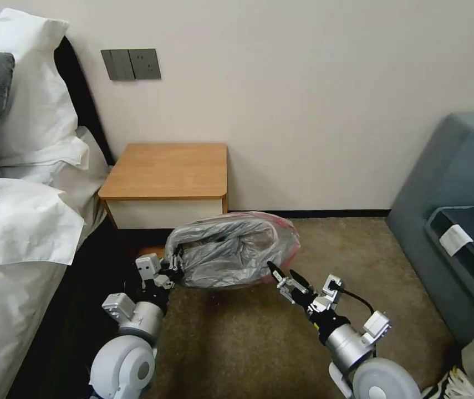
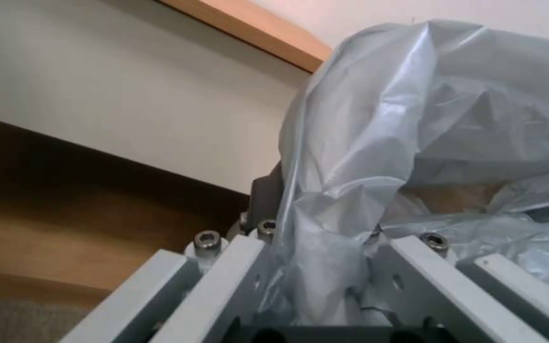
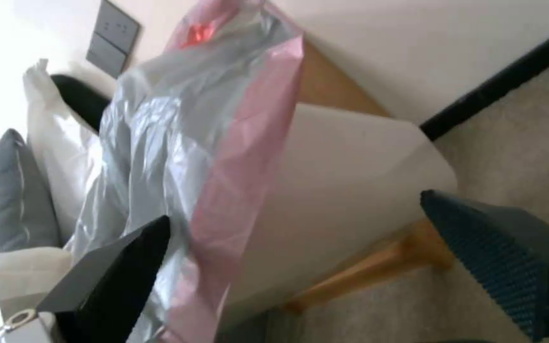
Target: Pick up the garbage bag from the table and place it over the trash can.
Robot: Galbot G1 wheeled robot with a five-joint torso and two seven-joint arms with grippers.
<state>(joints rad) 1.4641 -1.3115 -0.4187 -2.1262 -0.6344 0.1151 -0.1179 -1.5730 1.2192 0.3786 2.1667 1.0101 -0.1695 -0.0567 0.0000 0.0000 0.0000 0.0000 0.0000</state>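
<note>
Head view: left tool (image 1: 177,265) clamps garbage bag (image 1: 231,249); right tool (image 1: 282,274) spread, pink hem.

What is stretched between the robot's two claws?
The crinkly grey plastic garbage bag, pink-edged, seen from the head view: left gripper clamps one side, right gripper's open jaws sit at the other.

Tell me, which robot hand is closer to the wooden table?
Left. The left gripper sits just in front of the table, below its drawer front, shut on the garbage bag. The right gripper is open at the bag's other end, farther out over the carpet.
</note>
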